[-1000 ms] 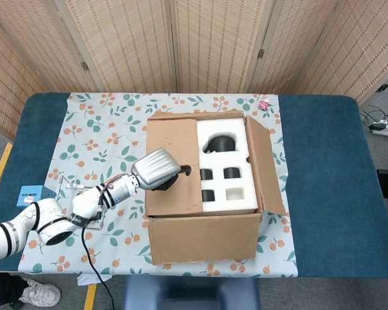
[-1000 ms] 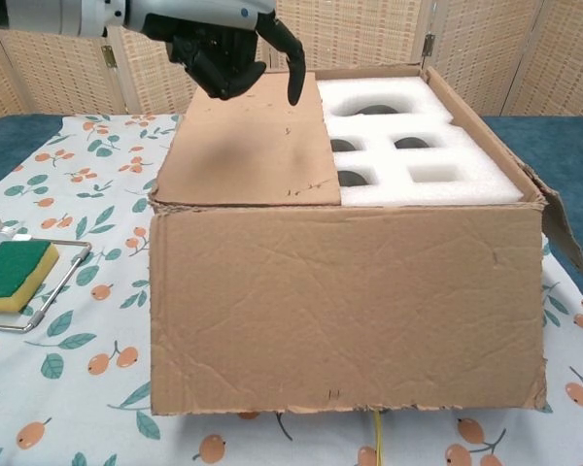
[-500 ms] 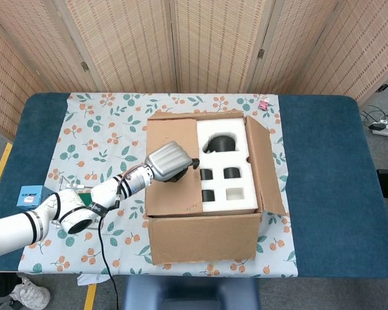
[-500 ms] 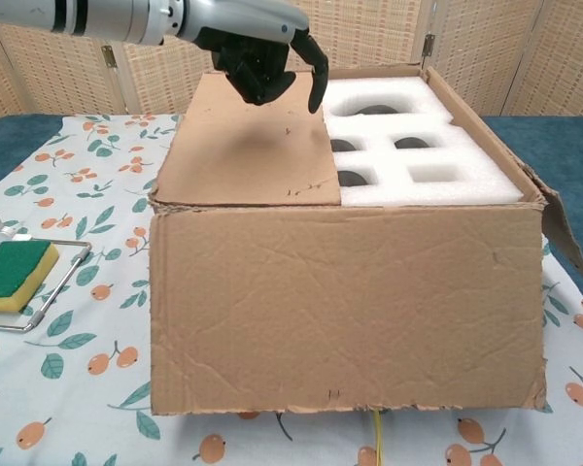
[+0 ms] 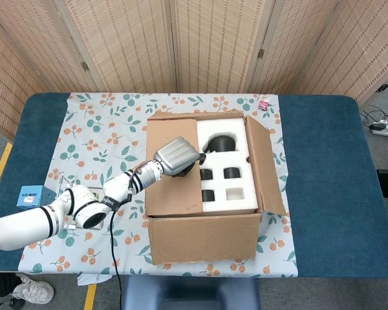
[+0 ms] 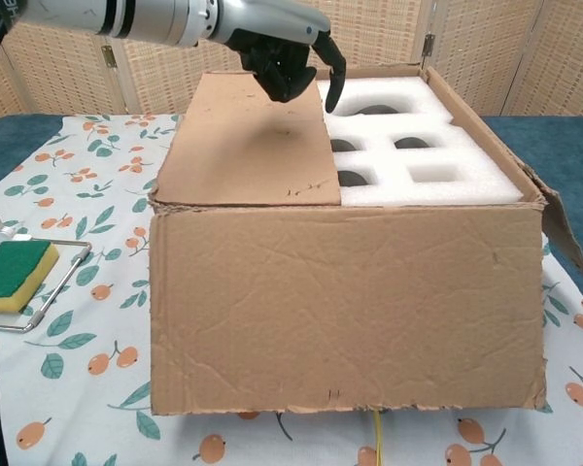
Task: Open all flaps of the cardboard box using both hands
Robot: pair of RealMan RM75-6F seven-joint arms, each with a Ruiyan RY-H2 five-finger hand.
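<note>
— Which step is this?
— Opening the last closed flap point(image 5: 171, 169) of the cardboard box point(image 6: 345, 306), which sits mid-bench. The left robot hand point(image 5: 179, 157) hovers at the flap's inner edge, fingers curled, holding nothing — contact is hard to judge.
— Next?
— I'd hook fingertips under that edge beside the foam insert point(image 6: 423, 160) and swing it outward. The right robot hand isn't visible.

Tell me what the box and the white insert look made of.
Box: corrugated cardboard, matte brown; creased walls, ragged torn bottom edge. Insert: looks like white foam, matte, likely polyethylene or polystyrene; thick block with cleanly cut pockets. Exact foam type is uncertain.
</note>
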